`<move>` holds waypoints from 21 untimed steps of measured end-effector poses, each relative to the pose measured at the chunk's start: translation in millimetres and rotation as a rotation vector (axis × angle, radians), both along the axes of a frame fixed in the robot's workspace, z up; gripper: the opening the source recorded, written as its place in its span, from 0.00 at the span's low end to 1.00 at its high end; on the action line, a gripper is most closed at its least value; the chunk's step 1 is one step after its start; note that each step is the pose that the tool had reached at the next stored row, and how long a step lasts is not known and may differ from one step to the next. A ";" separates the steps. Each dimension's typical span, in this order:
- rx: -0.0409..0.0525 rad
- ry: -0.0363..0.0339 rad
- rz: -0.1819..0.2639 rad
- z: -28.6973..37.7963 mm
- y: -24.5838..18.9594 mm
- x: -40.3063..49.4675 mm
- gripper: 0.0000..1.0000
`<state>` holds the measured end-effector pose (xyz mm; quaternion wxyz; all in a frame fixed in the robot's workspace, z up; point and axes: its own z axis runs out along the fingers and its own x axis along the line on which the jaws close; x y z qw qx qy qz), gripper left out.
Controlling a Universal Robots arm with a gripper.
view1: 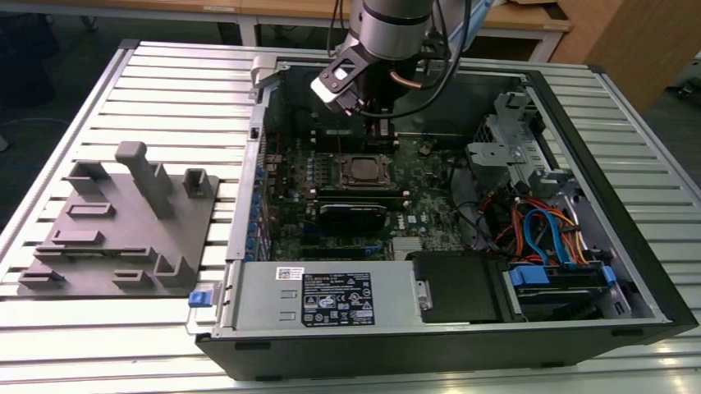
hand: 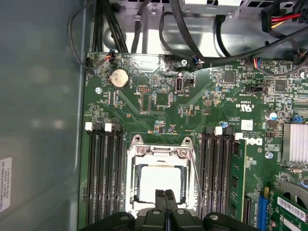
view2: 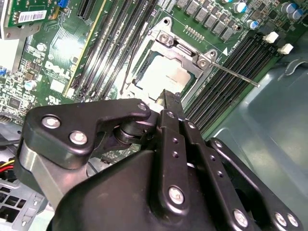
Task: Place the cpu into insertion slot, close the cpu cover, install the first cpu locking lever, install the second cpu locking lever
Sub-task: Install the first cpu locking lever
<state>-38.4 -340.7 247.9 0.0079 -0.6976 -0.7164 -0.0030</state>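
My jaws are pressed together with nothing between them, and I hang low inside the open case [view1: 438, 361], right above the slot [view1: 367, 170] in the green board [hand: 144, 101]. The cpu [hand: 159, 182] lies flat in the slot. Its pale metal top shows bright through the square window of the cover [hand: 161, 150], which is folded down over it. In both wrist views the cover's frame sits level around the chip's edges. My closed tips point down at the cover's rim on one side of the window, just beside the cpu; whether they touch the metal I cannot tell. In the second wrist view one lever [view2: 236, 74] juts out straight from a corner of the slot and reaches across a bank of memory slots [view2: 103, 57] toward the case wall. It is not tucked against the frame. A second lever [view2: 129, 60], a thin rod, runs along the opposite side of the slot, between it and the other bank, and I cannot tell whether that one is latched. In the exterior view my arm [view1: 389, 25] comes down over the far part of the case, and the power supply [view1: 328, 300] sits at the case's near edge, well apart from me. A grey fixture [view1: 121, 222] lies on the tabletop [view1: 164, 82] beside the case, at the exterior view's left.
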 end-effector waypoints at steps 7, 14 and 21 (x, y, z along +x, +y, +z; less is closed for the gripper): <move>0.0000 0.0000 0.000 0.8 0.0 0.0 0.10; -0.0001 0.0001 0.000 3.6 0.0 0.0 0.10; 0.0000 0.0000 0.000 7.9 0.0 0.0 0.10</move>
